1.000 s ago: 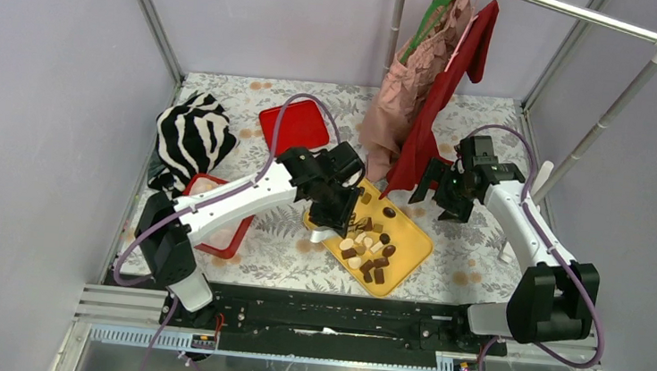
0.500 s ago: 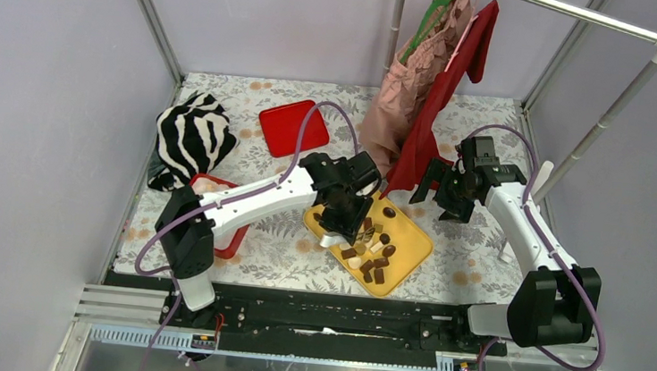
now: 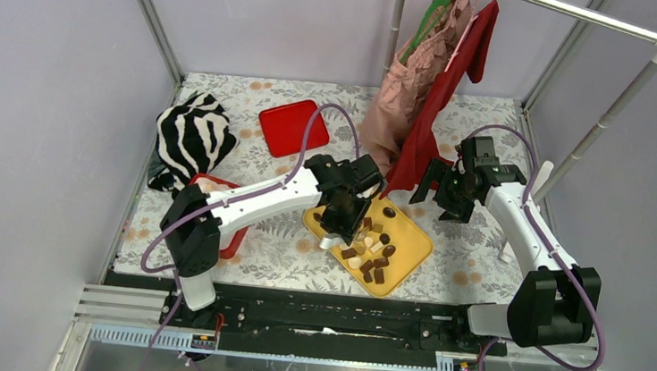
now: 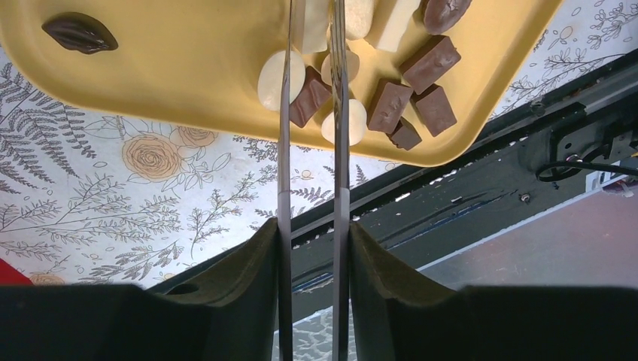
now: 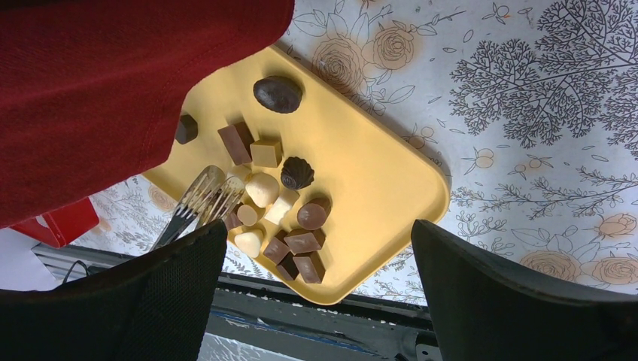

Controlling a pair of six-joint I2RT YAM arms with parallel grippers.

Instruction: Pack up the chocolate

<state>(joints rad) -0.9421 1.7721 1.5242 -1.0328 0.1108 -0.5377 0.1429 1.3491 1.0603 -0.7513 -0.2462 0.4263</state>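
Jaws of the left gripper pinch tongs, tips among chocolate on the tray; the right gripper gapes wide.

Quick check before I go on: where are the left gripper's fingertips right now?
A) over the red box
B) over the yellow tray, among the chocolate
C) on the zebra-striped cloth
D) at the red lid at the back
B: the right wrist view shows the left gripper with its thin metal tongs reaching in over the yellow tray, right among the chocolate pieces.
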